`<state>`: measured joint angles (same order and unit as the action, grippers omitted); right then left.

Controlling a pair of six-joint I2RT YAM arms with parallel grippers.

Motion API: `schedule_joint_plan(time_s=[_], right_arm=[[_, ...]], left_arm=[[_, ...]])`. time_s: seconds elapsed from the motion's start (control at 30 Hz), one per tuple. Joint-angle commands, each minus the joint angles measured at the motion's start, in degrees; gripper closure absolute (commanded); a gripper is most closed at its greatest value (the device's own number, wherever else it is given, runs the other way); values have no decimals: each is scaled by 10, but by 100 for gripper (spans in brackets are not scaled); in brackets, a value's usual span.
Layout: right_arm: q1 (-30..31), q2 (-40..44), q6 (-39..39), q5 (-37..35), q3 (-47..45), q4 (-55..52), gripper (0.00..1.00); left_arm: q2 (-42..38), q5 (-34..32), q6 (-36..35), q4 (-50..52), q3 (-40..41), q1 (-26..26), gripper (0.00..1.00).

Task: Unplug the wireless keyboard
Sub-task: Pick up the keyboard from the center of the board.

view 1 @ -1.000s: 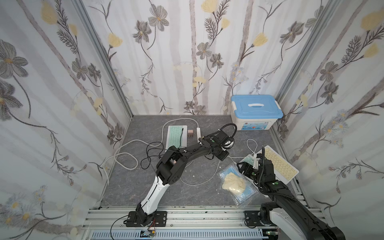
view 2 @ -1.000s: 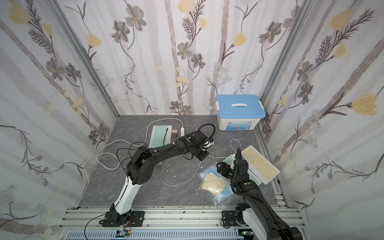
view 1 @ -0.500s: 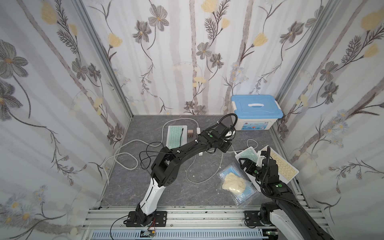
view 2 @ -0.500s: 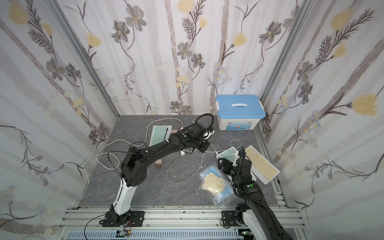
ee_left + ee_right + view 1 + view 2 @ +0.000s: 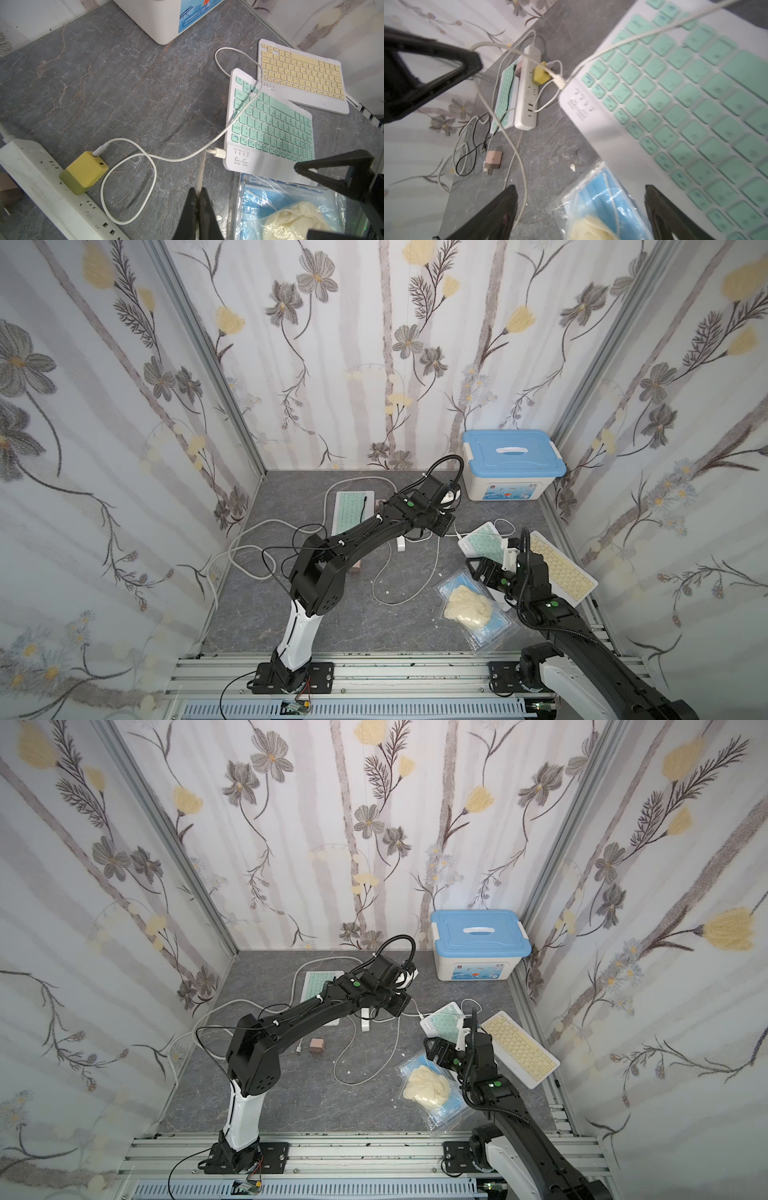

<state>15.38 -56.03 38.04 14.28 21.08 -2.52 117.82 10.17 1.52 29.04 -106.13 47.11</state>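
Shifted since a second ago: the left arm's elbow has slid toward the left of the frame in both top views, uncovering a small pink wall charger (image 5: pixel 318 1045). More of the mint-green wireless keyboard (image 5: pixel 484 540) shows now, right of centre on the grey stone-pattern desk (image 5: pixel 332 622). It is tilted, its plug end lifted off the desk, touching a pale-yellow keyboard (image 5: pixel 561 568) nearer the right edge.

Left claw (image 5: pixel 199 190) is pressed together on the thin white charging cable (image 5: pixel 202 166), just short of its white plug (image 5: pixel 219 153), and that plug still sits in the keyboard's corner. Right claw (image 5: pixel 579 187) is spread wide, gripping nothing, hanging where the keyboard meets a bag.

Containers now. The white plastic storage box with a blue lid (image 5: pixel 513 456), upper right of the desk, is shut, its contents hidden. The clear plastic bag (image 5: pixel 494 630), lower right, holds blue face masks (image 5: pixel 600 197). A cream crumpled lump (image 5: pixel 465 605) is with them, inside or on top I cannot tell.

Both wrist views show the plug seated. They also show a yellow cube charger (image 5: pixel 83 172) plugged into a white power strip (image 5: pixel 41 182), which the top views hide under the left arm.
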Motion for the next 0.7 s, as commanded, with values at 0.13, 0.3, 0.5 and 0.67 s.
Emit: schedule_joint_plan(time_s=[0.13, 0.3, 0.5, 0.67], right_arm=[[99, -154, -87, -265, 95, -25, 10], [168, -248, -129, -388, 150, -8, 16], [231, -274, -90, -410, 190, -20, 13], [237, -285, -75, -443, 206, -56, 13]], left_arm=[[-20, 12, 39, 40, -37, -14, 100], [-41, 26, 52, 88, -54, -24, 100], [-67, 28, 73, 110, -49, -32, 100], [-79, 26, 95, 113, -41, -40, 100]])
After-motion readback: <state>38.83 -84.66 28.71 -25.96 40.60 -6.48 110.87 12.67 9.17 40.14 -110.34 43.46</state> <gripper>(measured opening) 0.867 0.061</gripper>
